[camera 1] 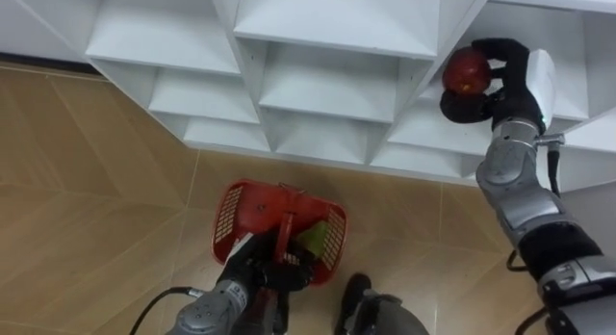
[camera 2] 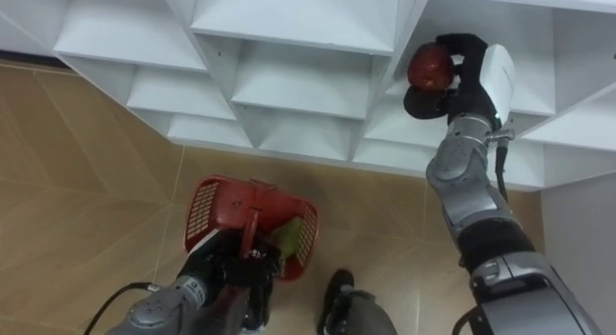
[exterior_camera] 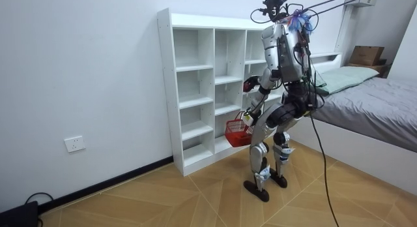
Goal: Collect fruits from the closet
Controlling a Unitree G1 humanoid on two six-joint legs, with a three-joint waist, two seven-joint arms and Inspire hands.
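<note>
- One red apple (camera 1: 466, 73) is clasped in the curled right hand (camera 1: 510, 85), upper right, at the closet (camera 1: 327, 27).
- At lower centre, the red basket (camera 1: 231, 212) is gripped at its handle by the left hand (camera 1: 258, 268); green fruit (camera 1: 310, 241) inside.

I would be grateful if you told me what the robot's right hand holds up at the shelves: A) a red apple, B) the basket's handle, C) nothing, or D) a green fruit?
A: the right hand has its fingers curled round a red apple at the white closet, while the left hand carries the red basket by its handle.
</note>
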